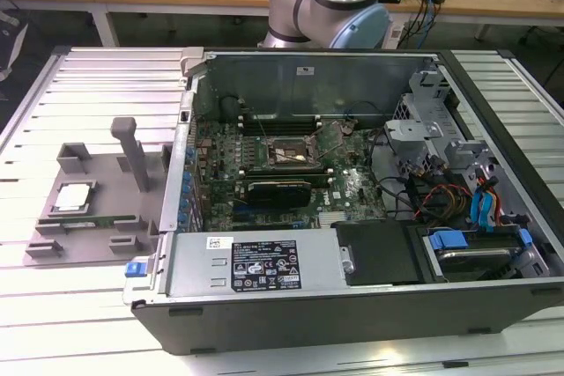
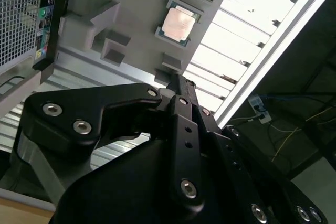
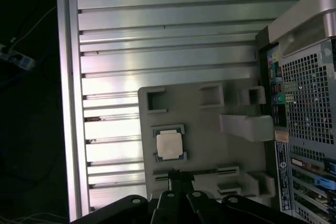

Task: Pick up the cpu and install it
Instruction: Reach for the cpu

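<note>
The cpu (image 3: 169,145) sits in a gray holder (image 3: 210,140), at nine o'clock of the computer case (image 1: 291,319) in the exterior view. The pincer (image 3: 176,176) — closed, empty — hovers near it, apart.

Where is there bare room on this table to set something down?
Bare slatted table lies behind the grey fixture tray and in front of it, at the exterior view's left; another strip runs beside the open computer case on that view's right. Crowded: the tray, with the cpu and an upright post, and the case interior, full of boards and cables.
</note>
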Controlling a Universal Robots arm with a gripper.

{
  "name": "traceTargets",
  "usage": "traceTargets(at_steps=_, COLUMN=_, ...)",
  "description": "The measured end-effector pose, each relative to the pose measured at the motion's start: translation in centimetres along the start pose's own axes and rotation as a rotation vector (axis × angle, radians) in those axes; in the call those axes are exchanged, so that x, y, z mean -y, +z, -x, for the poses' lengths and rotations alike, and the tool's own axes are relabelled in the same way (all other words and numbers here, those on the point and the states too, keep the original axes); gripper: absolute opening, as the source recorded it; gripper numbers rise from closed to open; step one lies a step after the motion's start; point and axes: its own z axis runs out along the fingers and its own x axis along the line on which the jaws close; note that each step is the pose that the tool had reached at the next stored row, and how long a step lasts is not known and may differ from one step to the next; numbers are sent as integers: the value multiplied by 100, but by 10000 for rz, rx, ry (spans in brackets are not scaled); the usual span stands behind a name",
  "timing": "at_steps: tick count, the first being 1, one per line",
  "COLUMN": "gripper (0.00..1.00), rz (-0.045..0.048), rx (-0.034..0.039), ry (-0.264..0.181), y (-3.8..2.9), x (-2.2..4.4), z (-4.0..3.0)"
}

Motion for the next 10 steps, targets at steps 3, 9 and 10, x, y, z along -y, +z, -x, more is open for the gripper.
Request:
traceTargets(at_steps=3, gripper=11, rz=1, rx=1, ry=0, y=-3, x=9, z=-122)
traceTargets(at_steps=9, gripper=11, rz=1, rx=2, ry=-1, y=-2, x=19, z=-255)
traceTargets(at_steps=10, gripper=11, rz=1, rx=0, ry=0, y=1, x=11, z=-258)
